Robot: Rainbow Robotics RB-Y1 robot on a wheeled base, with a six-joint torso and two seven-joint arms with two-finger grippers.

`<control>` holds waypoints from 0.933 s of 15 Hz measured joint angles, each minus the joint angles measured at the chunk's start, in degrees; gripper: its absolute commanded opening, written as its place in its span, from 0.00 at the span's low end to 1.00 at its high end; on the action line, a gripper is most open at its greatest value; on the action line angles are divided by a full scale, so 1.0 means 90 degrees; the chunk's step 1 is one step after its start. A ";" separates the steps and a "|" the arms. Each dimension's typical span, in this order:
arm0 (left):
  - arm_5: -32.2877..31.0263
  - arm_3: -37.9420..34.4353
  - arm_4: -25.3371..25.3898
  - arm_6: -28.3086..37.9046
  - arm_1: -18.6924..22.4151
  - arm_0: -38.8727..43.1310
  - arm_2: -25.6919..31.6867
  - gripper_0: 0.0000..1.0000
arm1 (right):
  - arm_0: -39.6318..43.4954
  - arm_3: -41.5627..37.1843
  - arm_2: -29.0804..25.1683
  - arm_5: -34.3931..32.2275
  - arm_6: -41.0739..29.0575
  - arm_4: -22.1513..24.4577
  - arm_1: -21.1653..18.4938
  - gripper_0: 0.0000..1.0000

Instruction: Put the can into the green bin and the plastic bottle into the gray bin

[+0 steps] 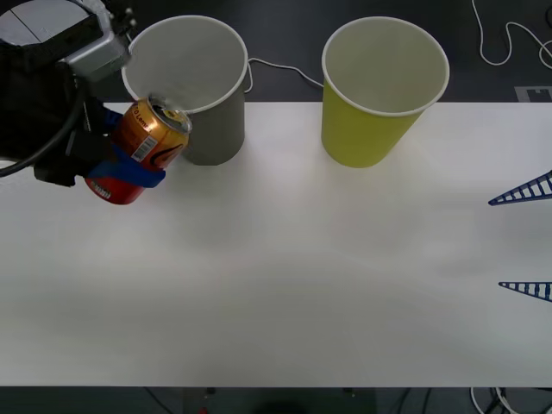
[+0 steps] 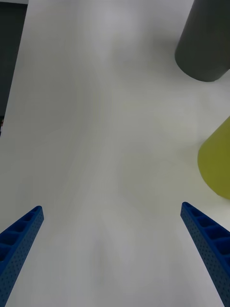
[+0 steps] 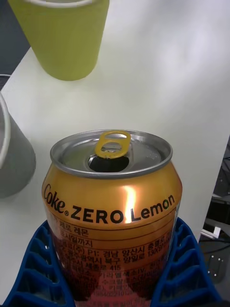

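My left gripper [image 1: 129, 171] is shut on the can [image 1: 145, 145], an orange-gold and red drink can held tilted above the table at the far left, just left of the gray bin [image 1: 194, 86]. In the left wrist view the can [image 3: 112, 211] sits between the blue fingers [image 3: 36, 268], its opened top in view. The green bin [image 1: 379, 90] stands upright at the back, right of the gray one. My right gripper [image 1: 524, 240] is open at the right edge, raised well over bare table. The plastic bottle is out of view.
The white table [image 1: 285, 285] stretches wide in front of both cups. A white cable [image 1: 285, 71] lies on the dark floor behind the table. In the right wrist view the gray bin [image 2: 203, 43] and green bin [image 2: 218, 160] stand off to one side.
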 measured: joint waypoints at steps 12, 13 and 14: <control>0.0132 0.3282 -0.0020 0.0380 -0.1876 -0.5273 -0.4281 0.03 | 0.0000 0.0000 0.0000 0.0000 0.0000 0.0000 0.0000 1.00; 0.0151 0.3567 -0.0031 0.0393 -0.2104 -0.5643 -0.4566 0.02 | 0.0000 0.0000 0.0000 0.0000 0.0000 0.0000 0.0000 1.00; 0.0196 0.3926 -0.0034 0.0394 -0.2389 -0.5991 -0.4814 0.03 | 0.0000 0.0000 0.0000 0.0000 0.0000 0.0000 0.0000 1.00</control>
